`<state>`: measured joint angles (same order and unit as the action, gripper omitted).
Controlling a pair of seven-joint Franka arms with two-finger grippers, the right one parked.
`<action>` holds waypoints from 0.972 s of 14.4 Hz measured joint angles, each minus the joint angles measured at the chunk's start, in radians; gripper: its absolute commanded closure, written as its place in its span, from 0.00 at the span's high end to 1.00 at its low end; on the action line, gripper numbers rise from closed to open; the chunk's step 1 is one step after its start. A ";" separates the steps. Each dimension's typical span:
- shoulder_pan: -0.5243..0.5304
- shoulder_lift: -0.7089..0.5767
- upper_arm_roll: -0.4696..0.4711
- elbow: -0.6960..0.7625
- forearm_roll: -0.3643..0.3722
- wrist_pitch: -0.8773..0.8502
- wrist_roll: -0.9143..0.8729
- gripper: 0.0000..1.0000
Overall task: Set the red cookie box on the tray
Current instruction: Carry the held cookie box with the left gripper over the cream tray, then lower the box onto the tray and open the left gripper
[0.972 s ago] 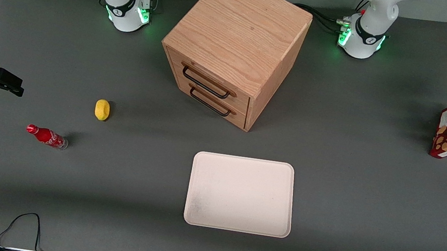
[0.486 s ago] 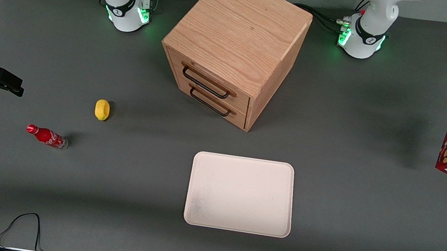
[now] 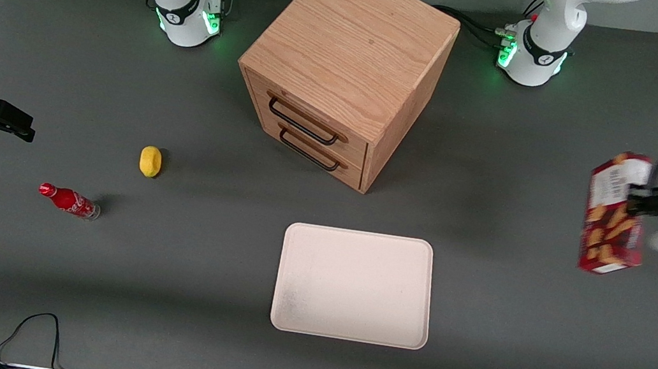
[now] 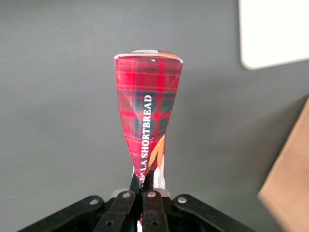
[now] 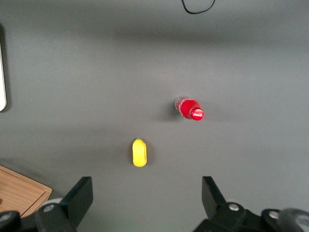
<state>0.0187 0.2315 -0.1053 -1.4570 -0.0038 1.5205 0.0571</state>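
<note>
1. Front view: the red cookie box (image 3: 614, 215) hangs in the air, off the table, toward the working arm's end and well apart from the tray (image 3: 355, 285). The gripper (image 3: 641, 197) has it clamped by a long narrow side, so the box hangs on its side below the grip. Taking the tray as the landmark: the wooden drawer cabinet (image 3: 345, 71) stands farther from the front camera than the tray, and the yellow object (image 3: 150, 161) and the small red soda bottle (image 3: 69, 201) lie toward the parked arm's end from the tray. The tray is bare.

2. Left wrist view: the gripper (image 4: 143, 186) has its jaws pinched tight on the box's narrow edge, and the box (image 4: 147, 113) juts out from them, its tartan side facing the camera. A corner of the tray (image 4: 273, 31) shows, apart from the box, with grey table between them.

3. Right wrist view: the bottle (image 5: 189, 108) and the yellow object (image 5: 139, 152) show, well clear of the tray's edge (image 5: 2, 77); nothing of the box.

4. Judgement: the step in hand is the carry. Next, the box must travel sideways until it hangs over the tray's middle, then come down low before the jaws let go, so it settles inside the rim rather than tipping off
</note>
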 measured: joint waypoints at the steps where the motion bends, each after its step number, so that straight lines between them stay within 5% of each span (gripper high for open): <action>1: -0.025 0.049 -0.038 0.050 -0.001 0.002 -0.093 0.00; 5: -0.148 0.278 -0.084 0.207 -0.003 0.109 -0.315 0.00; 13: -0.281 0.572 -0.052 0.263 -0.010 0.438 -0.491 0.01; 14: -0.292 0.585 -0.042 0.264 -0.010 0.450 -0.501 0.99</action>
<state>-0.2736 0.8169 -0.1477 -1.1932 -0.0134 1.9705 -0.4435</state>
